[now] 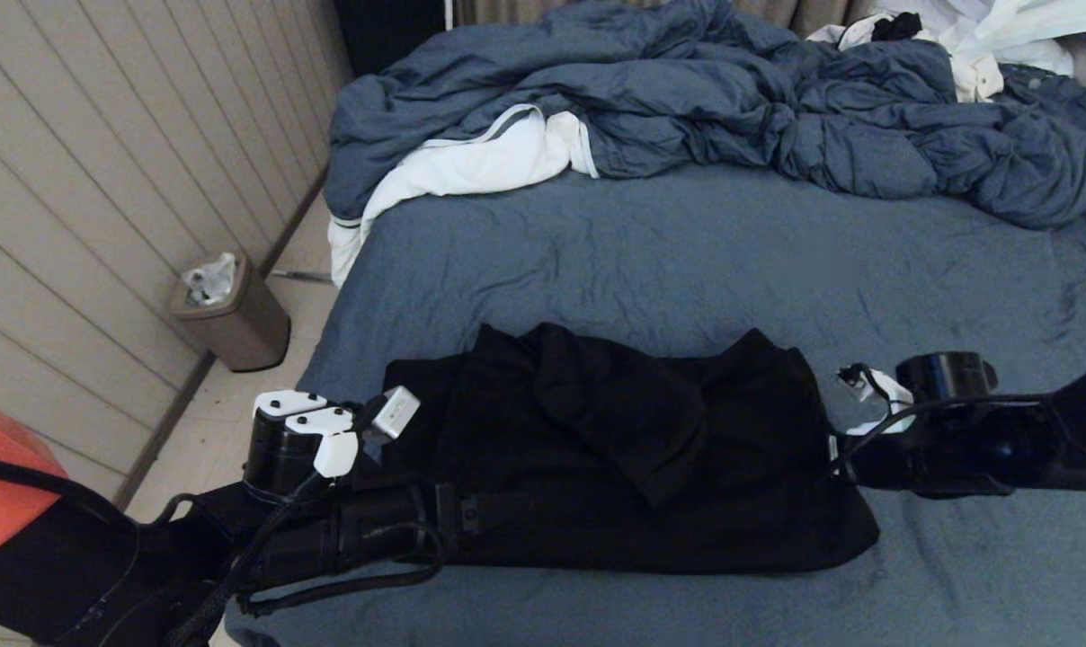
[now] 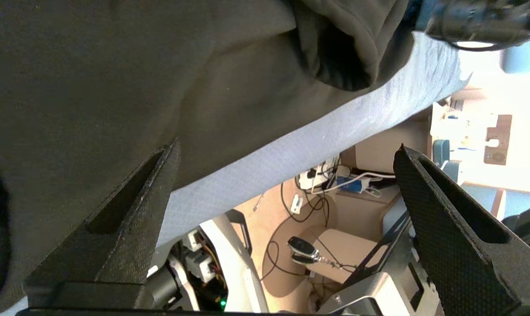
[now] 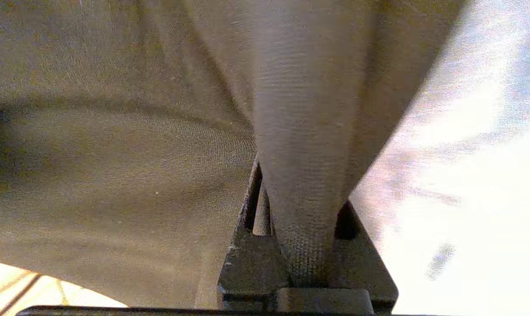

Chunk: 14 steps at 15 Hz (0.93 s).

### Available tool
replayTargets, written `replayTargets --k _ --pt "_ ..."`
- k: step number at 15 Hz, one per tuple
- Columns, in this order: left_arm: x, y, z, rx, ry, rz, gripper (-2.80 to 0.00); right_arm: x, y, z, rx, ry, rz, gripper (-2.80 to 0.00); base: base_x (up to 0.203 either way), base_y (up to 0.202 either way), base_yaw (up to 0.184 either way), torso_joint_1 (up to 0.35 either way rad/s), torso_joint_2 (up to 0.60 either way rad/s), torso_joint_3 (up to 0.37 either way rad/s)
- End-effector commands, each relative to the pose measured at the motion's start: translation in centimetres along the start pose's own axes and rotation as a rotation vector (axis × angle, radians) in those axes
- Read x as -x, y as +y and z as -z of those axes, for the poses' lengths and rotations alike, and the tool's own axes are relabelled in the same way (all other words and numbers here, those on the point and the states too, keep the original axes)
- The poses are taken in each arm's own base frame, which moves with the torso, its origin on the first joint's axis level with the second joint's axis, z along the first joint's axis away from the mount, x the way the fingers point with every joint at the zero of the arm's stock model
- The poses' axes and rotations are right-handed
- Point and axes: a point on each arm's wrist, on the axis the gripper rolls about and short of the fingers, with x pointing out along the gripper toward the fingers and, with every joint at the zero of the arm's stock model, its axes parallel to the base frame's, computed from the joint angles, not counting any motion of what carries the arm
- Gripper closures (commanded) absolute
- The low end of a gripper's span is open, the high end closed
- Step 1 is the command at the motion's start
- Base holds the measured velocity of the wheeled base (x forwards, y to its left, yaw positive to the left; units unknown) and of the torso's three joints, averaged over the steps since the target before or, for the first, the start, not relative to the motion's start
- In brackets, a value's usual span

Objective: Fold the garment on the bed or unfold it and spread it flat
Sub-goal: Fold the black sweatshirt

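The black garment (image 1: 633, 449) lies bunched in a wide rumpled band across the near part of the bed (image 1: 687, 261). My left gripper (image 1: 476, 521) is at the garment's left end near the bed's front edge. In the left wrist view this gripper (image 2: 288, 145) is open, one finger (image 2: 129, 219) against the dark cloth (image 2: 116, 79) and the other past the sheet's edge. My right gripper (image 1: 838, 456) is at the garment's right edge. In the right wrist view it (image 3: 300, 188) is shut on a raised fold of the garment (image 3: 116, 153).
A puffy blue-grey duvet (image 1: 732, 99) with white lining is heaped across the far side of the bed. White clothing (image 1: 983, 36) lies at the far right corner. A brown bin (image 1: 233, 314) stands on the floor by the panelled wall, left of the bed.
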Motion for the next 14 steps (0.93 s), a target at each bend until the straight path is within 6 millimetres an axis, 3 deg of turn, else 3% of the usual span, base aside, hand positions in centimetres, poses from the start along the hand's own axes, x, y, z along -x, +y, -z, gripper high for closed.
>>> replayTargets --k 1,4,10,12,14 --pt "0.0 0.0 0.0 0.002 -0.001 0.005 -2.8 2.4 -0.9 -1.1 -0.015 -0.073 0.054 0.0 0.0 0.0 0.0 0.0 0.0 0.0" --pt "0.0 0.0 0.0 0.003 0.001 0.007 -2.8 6.0 -3.2 -2.2 -0.054 -0.175 0.165 0.0 0.0 0.0 0.0 0.0 0.0 0.0" --pt "0.0 -0.2 0.1 0.001 0.004 0.012 -2.8 11.2 -8.1 -3.7 -0.107 -0.268 0.319 0.0 0.0 0.0 0.0 0.0 0.0 0.0" --pt "0.0 -0.2 0.2 0.002 0.008 0.011 -2.8 12.8 -8.5 -4.8 -0.11 -0.289 0.34 0.0 0.0 0.0 0.0 0.0 0.0 0.0" --pt "0.0 -0.2 0.1 0.0 0.001 0.011 -2.8 14.3 -7.1 -5.7 -0.099 -0.295 0.327 0.0 0.0 0.0 0.0 0.0 0.0 0.0"
